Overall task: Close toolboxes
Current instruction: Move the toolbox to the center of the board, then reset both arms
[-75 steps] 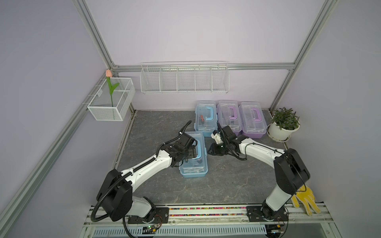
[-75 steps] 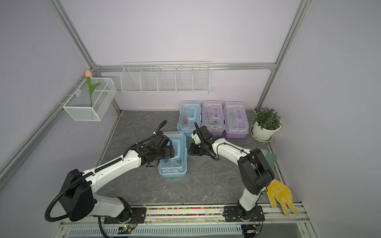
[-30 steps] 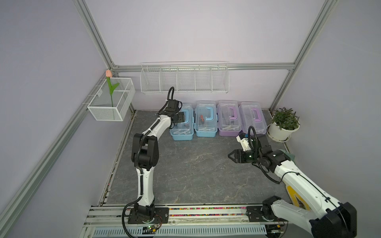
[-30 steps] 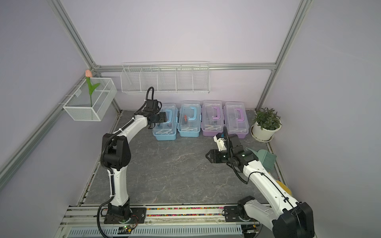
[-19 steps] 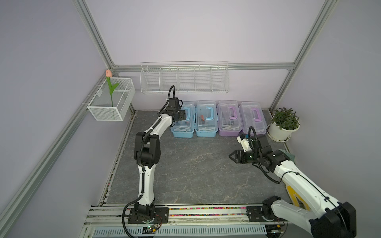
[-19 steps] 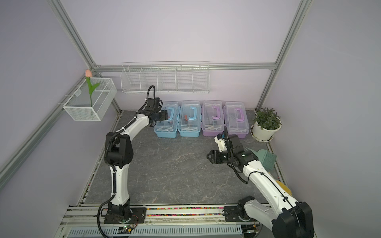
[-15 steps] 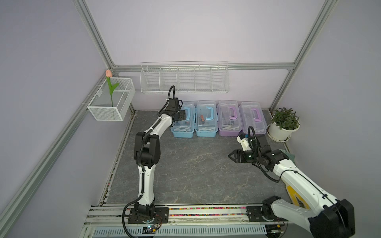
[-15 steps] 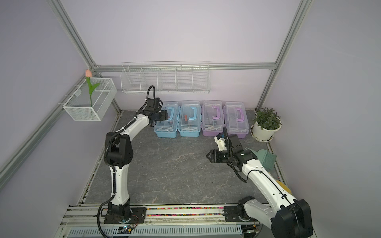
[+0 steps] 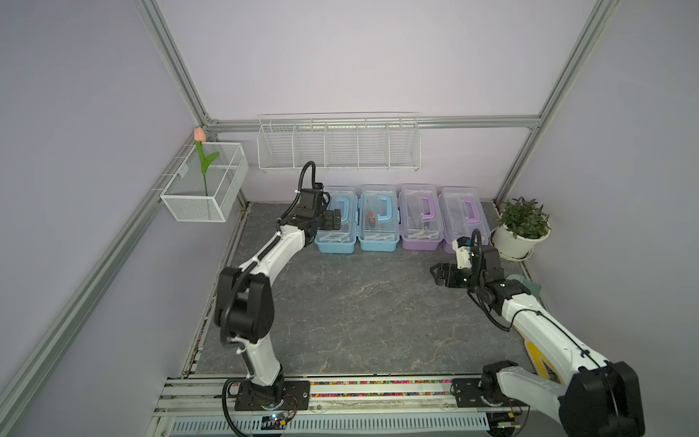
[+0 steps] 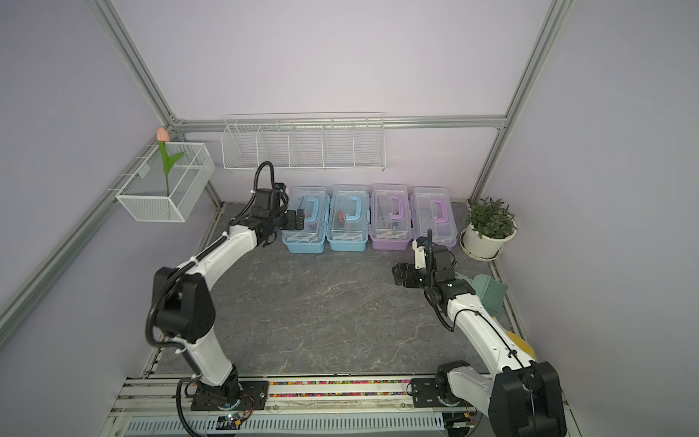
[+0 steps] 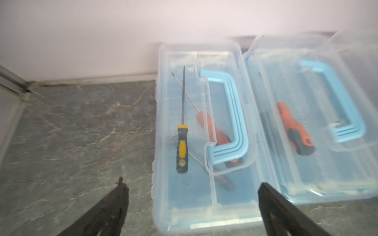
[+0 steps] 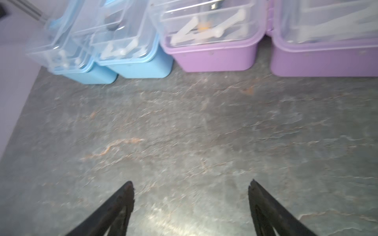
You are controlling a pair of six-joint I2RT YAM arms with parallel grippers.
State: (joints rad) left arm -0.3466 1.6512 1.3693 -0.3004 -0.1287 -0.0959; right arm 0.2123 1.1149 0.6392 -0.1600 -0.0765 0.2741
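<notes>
Four toolboxes stand in a row against the back wall, their clear lids lying down: a light blue toolbox (image 9: pixel 336 236) at the left end, a second blue toolbox (image 9: pixel 378 223), then a purple toolbox (image 9: pixel 420 219) and another purple toolbox (image 9: pixel 463 212). My left gripper (image 9: pixel 336 220) hovers open just above the left-end blue toolbox (image 11: pixel 204 122), which holds screwdrivers; nothing is between its fingers. My right gripper (image 9: pixel 435 275) is open over bare floor, in front of the right-end purple toolbox (image 12: pixel 327 51).
A potted plant (image 9: pixel 522 227) stands in the back right corner. A white wire basket (image 9: pixel 338 145) hangs on the back wall and another wire basket (image 9: pixel 206 187) with a tulip on the left wall. A green brush (image 10: pixel 488 289) lies by the right arm.
The blue toolbox that sat mid-floor now stands at the left end of the row. Both grippers have opened wider in the last second; the right arm has drawn back to the right.
</notes>
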